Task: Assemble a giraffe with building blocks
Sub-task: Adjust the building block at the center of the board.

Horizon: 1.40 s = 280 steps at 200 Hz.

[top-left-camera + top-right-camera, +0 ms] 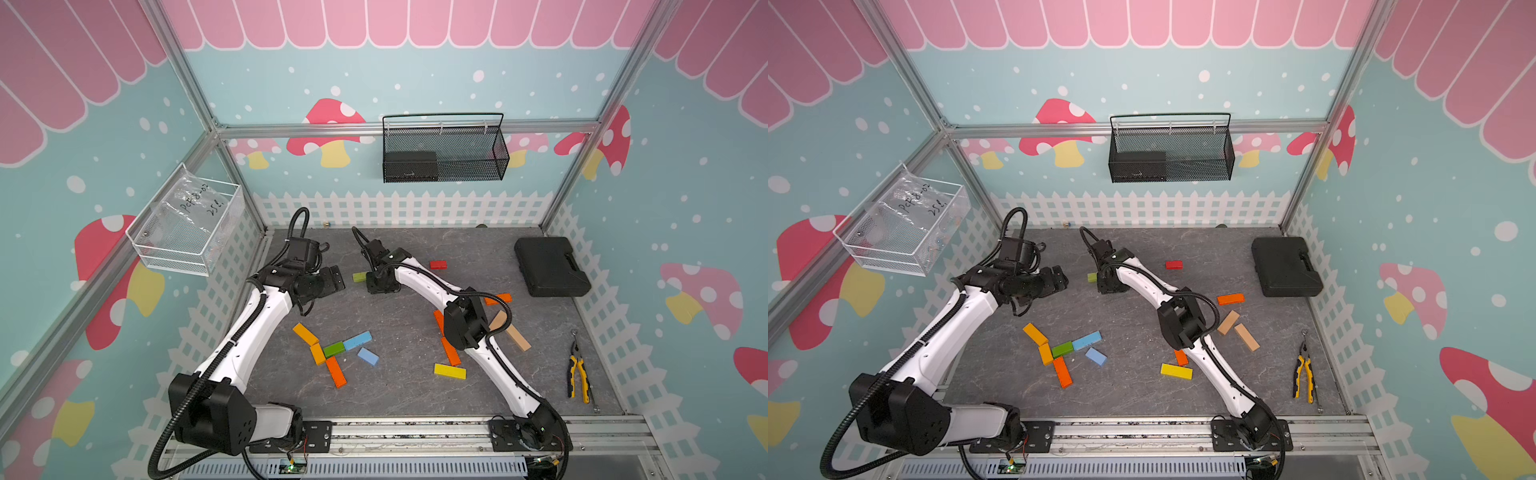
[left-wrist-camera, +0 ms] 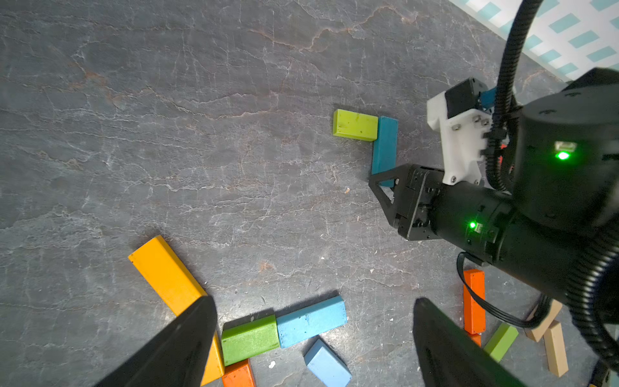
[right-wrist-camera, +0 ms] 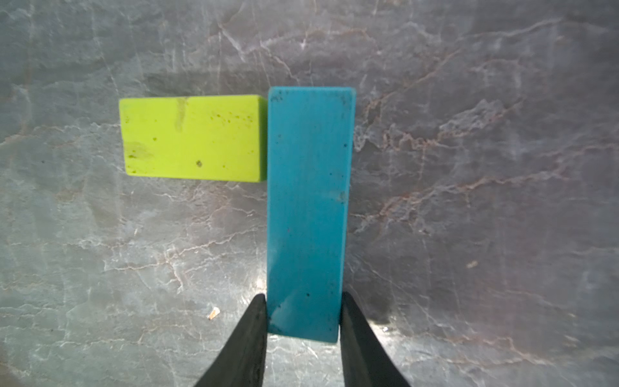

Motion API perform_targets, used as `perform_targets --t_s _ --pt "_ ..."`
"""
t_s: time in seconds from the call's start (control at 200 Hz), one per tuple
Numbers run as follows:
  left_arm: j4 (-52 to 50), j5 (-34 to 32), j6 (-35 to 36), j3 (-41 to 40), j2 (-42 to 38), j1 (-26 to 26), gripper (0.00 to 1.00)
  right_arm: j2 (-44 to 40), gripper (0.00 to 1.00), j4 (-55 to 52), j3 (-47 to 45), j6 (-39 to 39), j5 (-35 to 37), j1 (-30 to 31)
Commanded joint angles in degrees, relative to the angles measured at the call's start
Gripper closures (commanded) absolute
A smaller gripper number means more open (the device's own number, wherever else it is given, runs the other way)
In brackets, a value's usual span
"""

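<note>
Open slate (image 3: 469, 201) beside teal block (image 3: 308, 201); right fingers (image 3: 248, 345) pinch its edges, left fingers (image 2: 181, 345) spread.

Handwriting on the clear bag (image 1: 195, 204) in the wire basket (image 1: 176, 258) reads roughly "PET8-02", then "25".

Right gripper (image 1: 379, 287) just beside lime block (image 1: 360, 277); red block (image 1: 437, 264) near.

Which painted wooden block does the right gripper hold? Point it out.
The dark teal rectangular wooden block, pinched at one end by the right gripper, lying beside the lime-green wooden block. No other block in view is gripped.
</note>
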Motion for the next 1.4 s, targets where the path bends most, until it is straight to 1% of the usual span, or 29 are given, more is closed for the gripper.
perform_targets --t_s 0.0,0.791,0.851,1.031,1.176,1.231,1.306,1.396 --pt "0.9 -0.3 0.4 -0.2 -0.2 0.2 0.06 2.3 0.63 -0.7 1.1 0.2 -0.3 0.2" --pt "0.9 -0.2 0.1 -0.8 -0.8 0.2 0.06 2.4 0.62 -1.5 0.9 -0.7 0.2 1.0" --pt "0.9 -0.2 0.1 -0.8 -0.8 0.2 0.06 2.3 0.58 -1.4 1.0 -0.6 0.3 1.0" --pt "0.8 -0.3 0.1 -0.9 -1.0 0.2 0.06 0.9 0.42 -1.4 1.0 -0.8 0.9 1.0" --pt "-0.6 -1.0 0.0 -0.1 -1.2 0.2 0.06 -1.8 0.29 -1.7 0.9 -1.6 1.5 1.0" --pt "-1.6 -1.9 -0.3 0.4 -1.4 0.2 0.06 -3.2 0.26 -1.9 0.9 -1.9 1.6 0.9" --pt "-3.9 -4.1 -0.7 1.2 -1.6 0.2 0.05 -5.8 0.24 -2.1 0.6 -2.5 2.1 1.0" --pt "-7.0 -7.8 -2.6 1.7 -1.7 0.7 0.04 -11.5 0.22 -1.5 -1.6 -3.9 2.9 1.0"
